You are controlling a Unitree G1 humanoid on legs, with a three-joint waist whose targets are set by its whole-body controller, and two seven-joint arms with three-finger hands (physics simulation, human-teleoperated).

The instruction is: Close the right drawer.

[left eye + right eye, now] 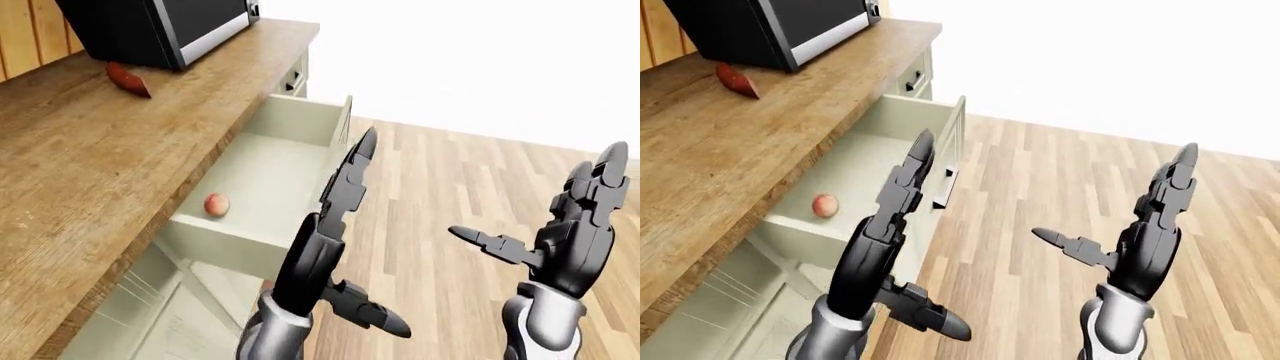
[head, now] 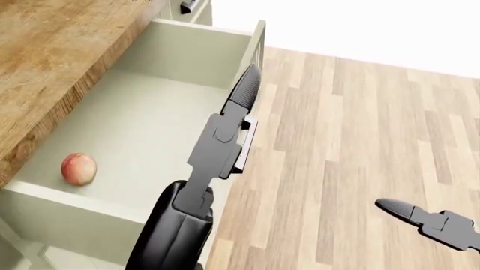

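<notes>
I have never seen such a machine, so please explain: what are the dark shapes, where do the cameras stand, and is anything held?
These are simulator renders from cameras on a humanoid robot's head, looking down over its arms. The dark shapes are its three-finger hands: the left hand stretches open beside the front panel of the open drawer; the right hand is raised over the wooden floor, also open. Nothing is held. A peach lies in the drawer. On the wooden counter stand a microwave and a reddish item.

I see a black microwave (image 1: 155,26) standing on the wooden countertop (image 1: 90,157) at the left-eye view's upper left, a reddish sweet potato (image 1: 128,79) lying just beside it. Light plank flooring (image 1: 460,195) fills the right.
</notes>
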